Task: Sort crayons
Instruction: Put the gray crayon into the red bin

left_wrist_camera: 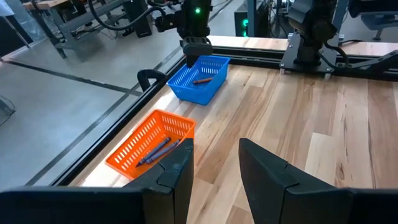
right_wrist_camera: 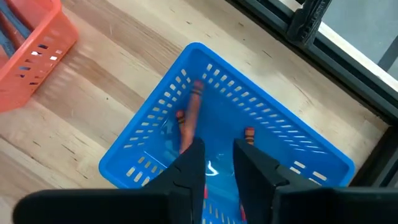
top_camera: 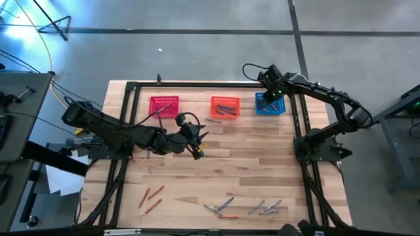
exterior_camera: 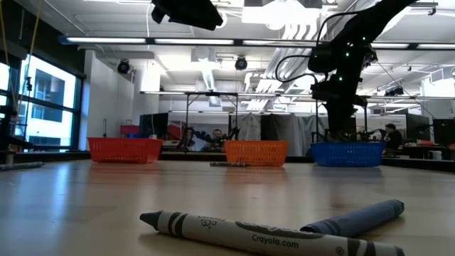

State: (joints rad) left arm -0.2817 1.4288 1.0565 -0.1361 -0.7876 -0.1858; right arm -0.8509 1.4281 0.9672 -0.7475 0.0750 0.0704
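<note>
The near grey crayon [exterior_camera: 270, 238] is cut off by the low view's bottom edge.

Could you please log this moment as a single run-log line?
right claw: open over blue basket, red-orange crayon inside | left claw: open, empty, mid-table | loose crayons: near edge

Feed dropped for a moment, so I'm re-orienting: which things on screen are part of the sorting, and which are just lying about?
Job:
loose crayons and at the table's near edge
red basket
orange basket
blue basket, right claw over it
left claw, mid-table

Lying about:
black frame rails
cables on the floor
</note>
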